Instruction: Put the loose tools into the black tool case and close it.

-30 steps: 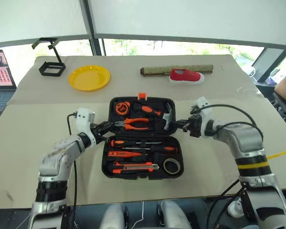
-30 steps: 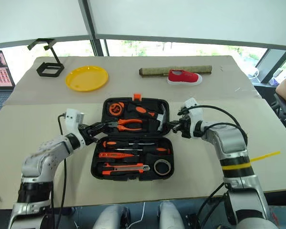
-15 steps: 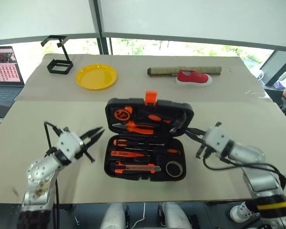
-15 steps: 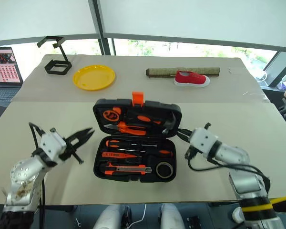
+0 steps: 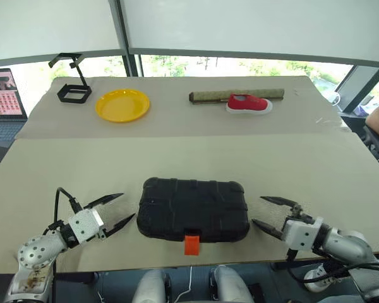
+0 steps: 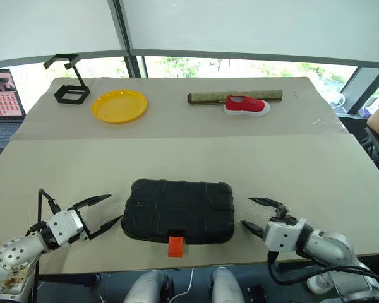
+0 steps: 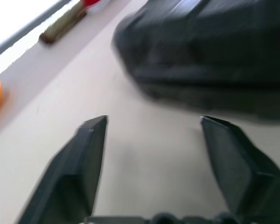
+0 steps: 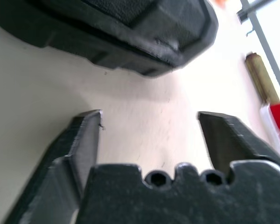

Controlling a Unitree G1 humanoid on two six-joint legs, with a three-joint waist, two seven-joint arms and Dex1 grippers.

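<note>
Beige board covered the table point(image 5: 303, 164), with bright windows behind it. From the left eye view, one yellow plate point(image 5: 122, 105) sat at the upper left of the frame beside one black wire stand point(image 5: 71, 88), and one red shoe point(image 5: 248, 103) lay against one long brown roll point(image 5: 210, 95) at the upper middle. A laptop point(image 5: 3, 101) showed at the left edge. Nothing stood between these and the black tool case point(image 5: 193, 209), which lay shut at the lower middle, its lid down and its orange latch point(image 5: 191, 245) sticking out of the near edge; whatever it held was hidden. The left gripper point(image 5: 116, 209) sat at the lower left, just beside the case, its two fingers spread wide and holding nothing. The right gripper point(image 5: 266, 213) sat at the lower right, likewise spread and empty, a little apart from the case.

From the left wrist view, two black fingers point(image 7: 74, 172) stood wide apart on bare board, the case blurred beyond them.

From the right wrist view, two fingers point(image 8: 79, 144) stood apart, the case's corner beyond.
</note>
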